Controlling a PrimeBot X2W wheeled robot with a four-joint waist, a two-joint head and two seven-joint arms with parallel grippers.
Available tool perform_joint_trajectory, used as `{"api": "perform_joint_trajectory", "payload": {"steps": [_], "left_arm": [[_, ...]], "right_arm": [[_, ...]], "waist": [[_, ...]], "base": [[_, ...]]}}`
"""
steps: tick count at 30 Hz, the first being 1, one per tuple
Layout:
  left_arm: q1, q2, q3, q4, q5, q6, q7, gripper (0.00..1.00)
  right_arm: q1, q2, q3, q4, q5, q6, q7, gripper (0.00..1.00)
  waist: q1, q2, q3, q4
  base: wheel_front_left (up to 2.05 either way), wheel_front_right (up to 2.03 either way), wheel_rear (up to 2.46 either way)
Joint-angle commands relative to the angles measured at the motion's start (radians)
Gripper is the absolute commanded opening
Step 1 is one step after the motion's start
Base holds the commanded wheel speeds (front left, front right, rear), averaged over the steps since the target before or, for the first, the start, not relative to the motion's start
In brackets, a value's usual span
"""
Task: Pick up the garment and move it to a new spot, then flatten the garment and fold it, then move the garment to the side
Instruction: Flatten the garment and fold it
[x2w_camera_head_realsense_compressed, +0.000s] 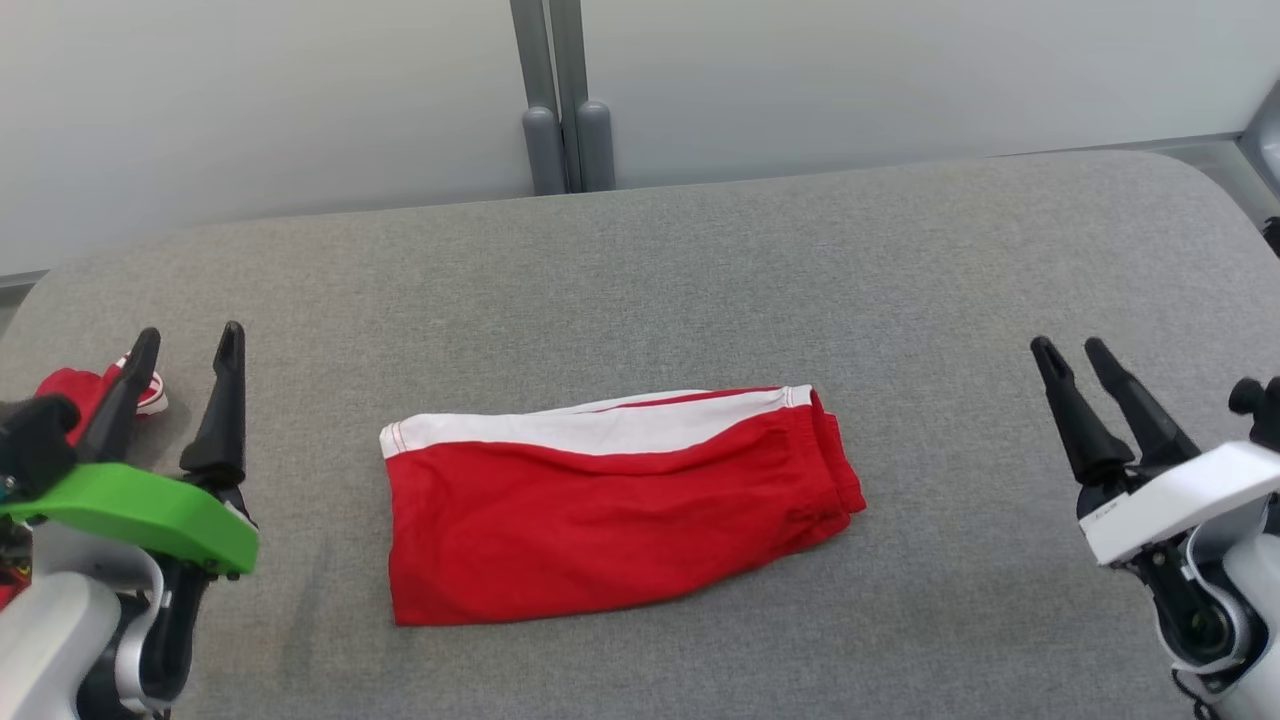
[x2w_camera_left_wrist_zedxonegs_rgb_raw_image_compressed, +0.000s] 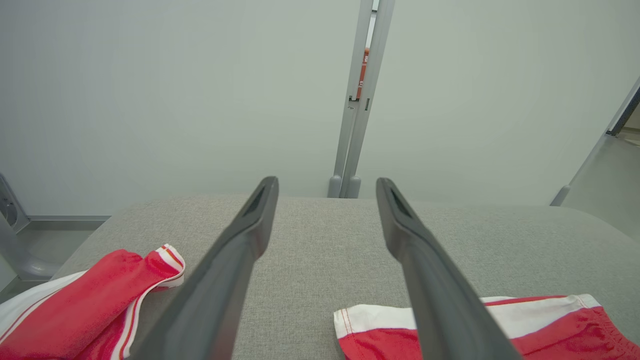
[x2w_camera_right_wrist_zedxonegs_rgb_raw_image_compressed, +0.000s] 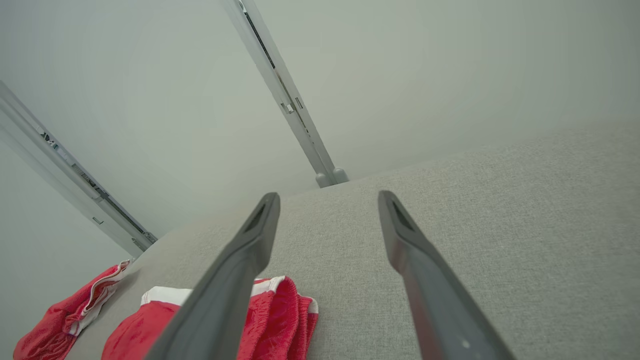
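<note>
The garment (x2w_camera_head_realsense_compressed: 610, 510) is a pair of red shorts with a white side stripe, folded flat in the middle of the grey padded table (x2w_camera_head_realsense_compressed: 700, 260). It also shows at the lower right of the left wrist view as the garment (x2w_camera_left_wrist_zedxonegs_rgb_raw_image_compressed: 550, 330), and at the lower left of the right wrist view as the garment (x2w_camera_right_wrist_zedxonegs_rgb_raw_image_compressed: 280, 315). My left gripper (x2w_camera_head_realsense_compressed: 190, 345) hovers open at the table's left, clear of the shorts, with nothing between its fingers. Far to the right, my right gripper (x2w_camera_head_realsense_compressed: 1070, 352) is open and empty too.
A second red and white garment (x2w_camera_head_realsense_compressed: 85, 390) lies bunched at the table's left edge, behind my left gripper; it shows as a crumpled garment (x2w_camera_left_wrist_zedxonegs_rgb_raw_image_compressed: 95, 305) in the left wrist view. A pale wall with a grey post (x2w_camera_head_realsense_compressed: 560, 100) stands behind the table.
</note>
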Motion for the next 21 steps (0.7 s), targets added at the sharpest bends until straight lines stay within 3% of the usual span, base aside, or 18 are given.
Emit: {"api": "perform_joint_trajectory", "payload": {"steps": [1, 8, 14, 21], "left_arm": [[0.047, -0.012, 0.013, -0.007, 0.028, 0.010, -0.008, 1.00], [0.209, -0.164, 0.188, -0.062, 0.208, 0.003, -0.011, 1.00], [0.288, -0.309, 0.260, -0.042, 0.302, -0.081, -0.011, 1.00], [0.280, -0.389, 0.269, 0.023, 0.369, -0.155, -0.011, 1.00]], "right_arm": [[0.034, 0.030, -0.026, 0.004, -0.021, 0.000, -0.002, 1.00], [0.142, 0.161, -0.111, 0.026, -0.134, 0.000, -0.002, 1.00], [0.112, 0.225, -0.080, 0.080, -0.197, 0.000, 0.057, 1.00], [0.017, 0.282, -0.047, 0.181, -0.273, 0.000, 0.175, 1.00]], "waist": [[0.0001, 0.0000, -0.005, 0.009], [0.0001, 0.0000, 0.003, 0.026], [0.0001, 0.0000, 0.012, 0.056], [0.0001, 0.0000, 0.020, 0.097]], "base": [[0.00, 0.00, 0.00], [0.00, 0.00, 0.00], [0.00, 0.00, 0.00], [0.00, 0.00, 0.00]]}}
